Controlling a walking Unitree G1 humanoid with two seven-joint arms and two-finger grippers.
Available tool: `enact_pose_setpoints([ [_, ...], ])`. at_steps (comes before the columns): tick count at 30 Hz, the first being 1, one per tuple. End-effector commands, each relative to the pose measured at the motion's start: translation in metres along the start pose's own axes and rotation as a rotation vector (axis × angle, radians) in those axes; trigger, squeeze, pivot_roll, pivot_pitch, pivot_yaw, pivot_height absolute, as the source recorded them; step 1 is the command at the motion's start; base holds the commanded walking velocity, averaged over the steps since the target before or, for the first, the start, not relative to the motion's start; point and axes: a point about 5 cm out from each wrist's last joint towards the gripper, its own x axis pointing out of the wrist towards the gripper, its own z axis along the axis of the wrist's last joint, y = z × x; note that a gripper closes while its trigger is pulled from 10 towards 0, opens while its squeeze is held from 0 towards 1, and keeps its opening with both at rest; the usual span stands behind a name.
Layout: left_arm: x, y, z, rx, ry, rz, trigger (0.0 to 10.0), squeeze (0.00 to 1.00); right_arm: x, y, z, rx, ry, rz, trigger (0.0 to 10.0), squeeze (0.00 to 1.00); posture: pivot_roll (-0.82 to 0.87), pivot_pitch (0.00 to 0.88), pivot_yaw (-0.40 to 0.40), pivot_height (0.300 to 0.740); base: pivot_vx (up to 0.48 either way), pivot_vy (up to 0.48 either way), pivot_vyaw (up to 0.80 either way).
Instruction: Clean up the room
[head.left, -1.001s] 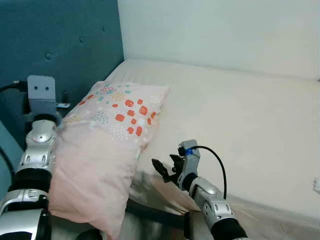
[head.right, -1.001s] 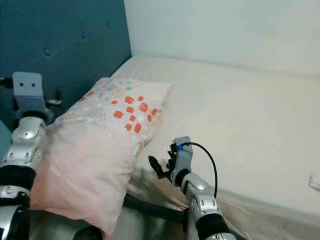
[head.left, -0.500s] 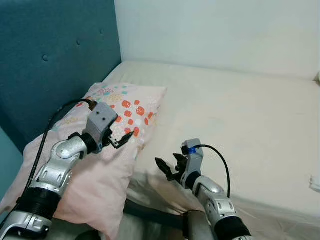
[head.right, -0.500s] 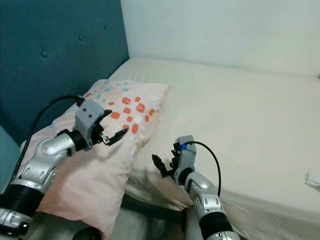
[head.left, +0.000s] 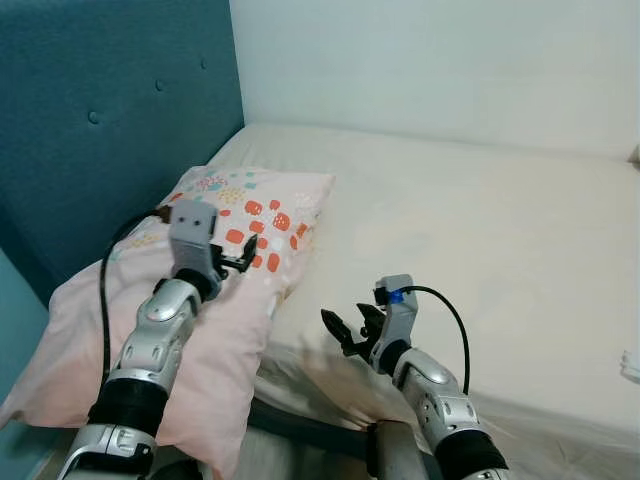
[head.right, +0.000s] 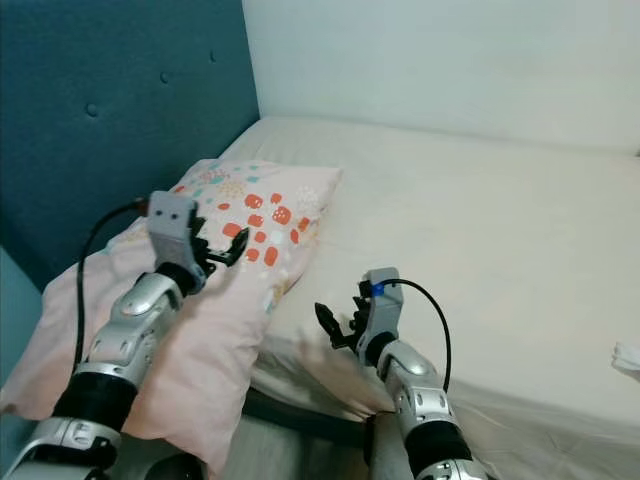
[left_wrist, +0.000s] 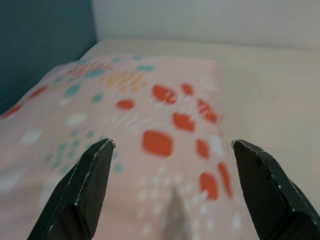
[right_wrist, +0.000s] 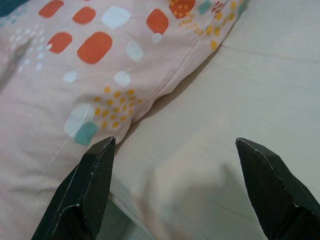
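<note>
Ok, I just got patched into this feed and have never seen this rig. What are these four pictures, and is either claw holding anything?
You are looking through a humanoid robot with two silver arms, each ending in two long black fingers. The two wide pictures come from the stereo camera on its head, looking down at a bed with a teal headboard. A pink patterned pillow lies at the headboard end. The other two pictures come from cameras on the wrists, looking along each gripper's own fingers. The left gripper hovers over the pillow with its fingers spread and nothing between them. The right gripper is over the sheet just beside the pillow's edge, also open and empty. So nothing is held right now.
</note>
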Motion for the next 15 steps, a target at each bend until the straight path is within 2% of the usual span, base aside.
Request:
enact_pose_setpoints([
  [1,-0.004,0.001,-0.012,-0.033,0.047,0.022,10.0,0.0,0.0,0.002,0.004,0.0,-0.029,0.018,10.0,0.0,-0.03,0.0,-0.009,0.371,0.0,0.0,0.0],
  [10,-0.006,-0.008,-0.02,-0.091,0.054,0.033,10.0,0.0,-0.001,0.001,0.007,-0.013,-0.04,0.023,10.0,0.0,-0.03,0.0,-0.01,0.396,0.0,0.0,0.0],
  [14,-0.008,-0.011,-0.027,-0.128,0.09,0.054,10.0,0.0,-0.002,-0.002,0.006,-0.011,-0.041,0.01,10.0,0.0,-0.03,0.0,-0.008,0.411,0.0,0.0,0.0],
  [15,-0.008,-0.012,-0.03,-0.119,0.118,0.067,10.0,0.0,-0.002,-0.003,0.006,-0.011,-0.042,0.007,10.0,0.0,-0.03,0.0,-0.008,0.416,-0.48,0.0,0.0],
])
